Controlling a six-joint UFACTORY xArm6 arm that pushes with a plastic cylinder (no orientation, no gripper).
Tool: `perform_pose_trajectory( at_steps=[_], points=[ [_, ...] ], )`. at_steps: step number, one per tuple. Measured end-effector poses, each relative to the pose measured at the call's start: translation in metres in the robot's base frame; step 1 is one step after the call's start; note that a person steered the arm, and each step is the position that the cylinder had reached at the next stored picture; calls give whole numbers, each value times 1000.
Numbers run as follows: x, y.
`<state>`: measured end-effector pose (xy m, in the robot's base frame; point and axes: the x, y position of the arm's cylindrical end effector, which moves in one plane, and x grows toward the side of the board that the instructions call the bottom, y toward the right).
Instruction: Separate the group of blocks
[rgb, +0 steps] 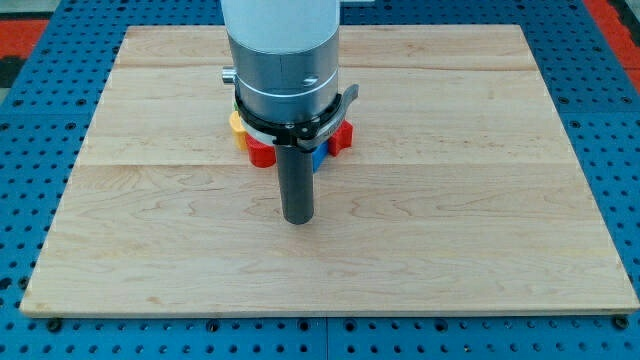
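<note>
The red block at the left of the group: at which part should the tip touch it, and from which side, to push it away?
My tip cannot grip, only push. The red block shows its lower-left edge free; the yellow block and blue block adjoin it. Probably best to go around and push its right side toward the view's left, though the arm hides that side.

No text, label, brand, number or sign can be read anywhere here.
</note>
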<state>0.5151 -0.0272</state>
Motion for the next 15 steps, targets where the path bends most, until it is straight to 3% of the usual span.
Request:
perform_pose_trajectory(
  at_steps=[4,5,7,8,9,12,15],
  points=[
    [-3,7],
    [-36,-6],
    [-57,-126],
    [-93,-146],
    [-129,-116],
    [-132,1],
    [-179,23]
  ],
)
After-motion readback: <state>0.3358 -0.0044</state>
